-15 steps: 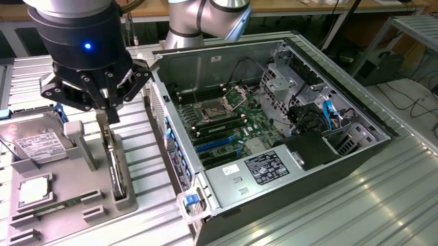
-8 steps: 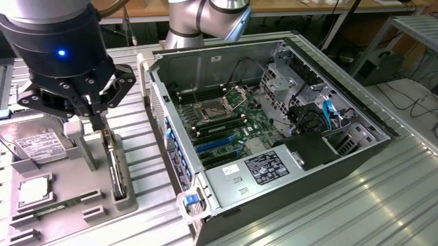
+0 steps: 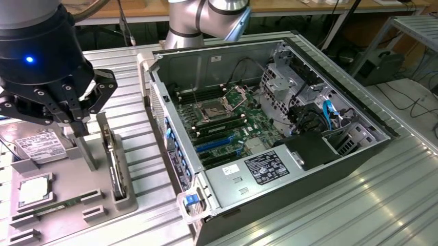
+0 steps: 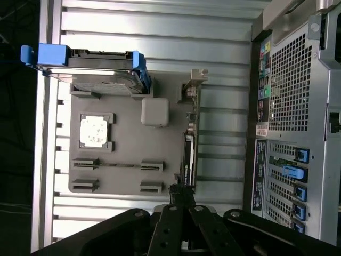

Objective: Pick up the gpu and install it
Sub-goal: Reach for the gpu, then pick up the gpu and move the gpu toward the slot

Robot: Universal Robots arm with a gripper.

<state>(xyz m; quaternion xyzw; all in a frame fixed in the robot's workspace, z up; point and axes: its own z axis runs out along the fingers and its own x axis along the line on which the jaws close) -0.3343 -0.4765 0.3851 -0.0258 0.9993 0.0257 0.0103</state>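
Step in hand: pick-up approach. The gripper [image 3: 77, 124], fully closed on nothing, hangs above the gpu [image 3: 116, 164], which stands on edge in the tray [image 3: 126, 205]. Grasping likely requires an opened gripper straddling its top edge.

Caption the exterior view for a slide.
Shut gripper hovers near the gpu standing on edge in a grey tray, next to the open computer case.

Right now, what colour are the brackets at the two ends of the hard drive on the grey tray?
Blue. The wrist view shows the brackets best.
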